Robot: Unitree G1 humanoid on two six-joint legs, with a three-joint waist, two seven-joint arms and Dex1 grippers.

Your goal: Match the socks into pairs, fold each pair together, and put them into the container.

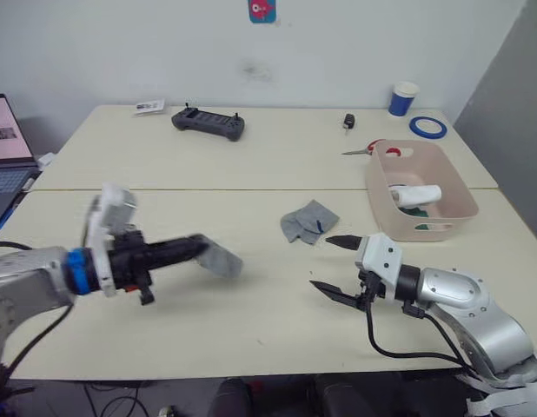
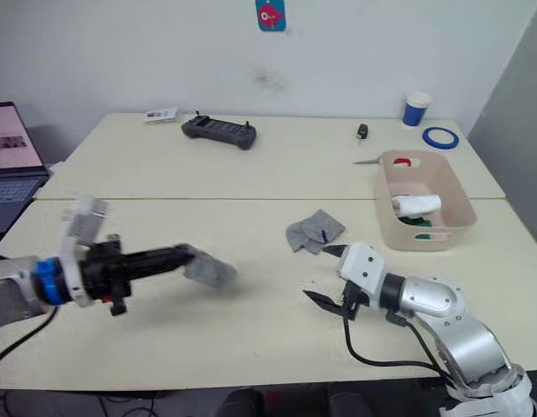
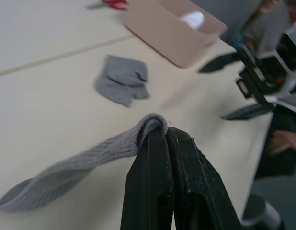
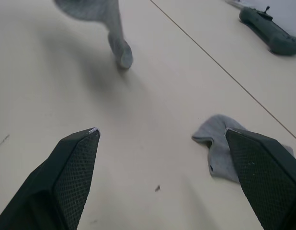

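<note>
My left gripper point(image 1: 197, 248) is shut on the cuff of a grey sock point(image 1: 220, 261), which hangs from its fingertips point(image 3: 160, 139) toward the table at left of centre. A second grey sock point(image 1: 308, 221) with a small blue mark lies crumpled mid-table, also seen from the right wrist as a grey sock point(image 4: 220, 151). My right gripper point(image 1: 335, 268) stands open just in front of it, nothing between its fingers point(image 4: 76, 163). The pink-beige container point(image 1: 442, 204) sits at the right, holding a rolled white sock point(image 1: 416, 195) over something dark green.
A black controller point(image 1: 208, 123), a paper slip point(image 1: 149, 107), a dark key fob point(image 1: 348, 121), red-handled scissors point(image 1: 366, 149), a blue-white cup point(image 1: 404, 98) and a blue tape roll point(image 1: 427, 128) lie along the far table. A laptop point(image 1: 6, 152) stands at far left.
</note>
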